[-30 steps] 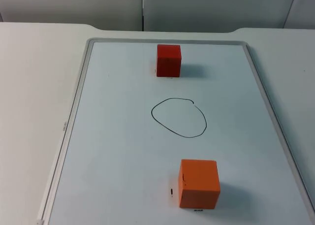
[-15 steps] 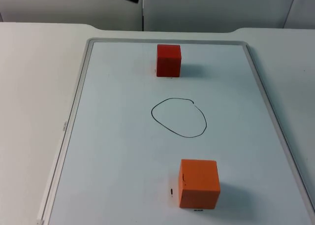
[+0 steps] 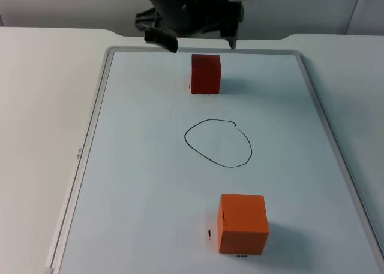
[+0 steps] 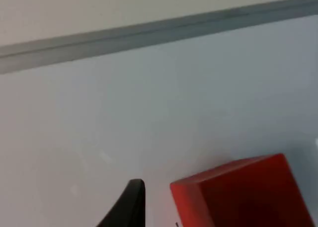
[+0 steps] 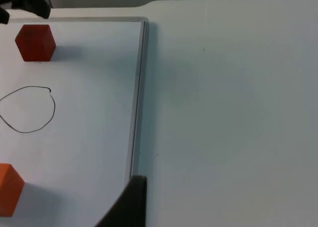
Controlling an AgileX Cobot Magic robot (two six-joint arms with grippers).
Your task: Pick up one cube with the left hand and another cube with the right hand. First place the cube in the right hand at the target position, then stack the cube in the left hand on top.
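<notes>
Now the left claw has dropped into the top view at upper centre, where a second ago there was bare wall; its two fingers are spread wide, released, hanging just above and behind the red cube. Its upper part is cut off by the frame edge. The red cube sits near the far edge of the whiteboard on the desk. In the left wrist view the red cube is cropped at the frame edge, beside one black fingertip. The drawn circle lies mid-board; the orange cube at lower centre-right is unmoved. The right claw is open; one fingertip hangs over the board's edge.
</notes>
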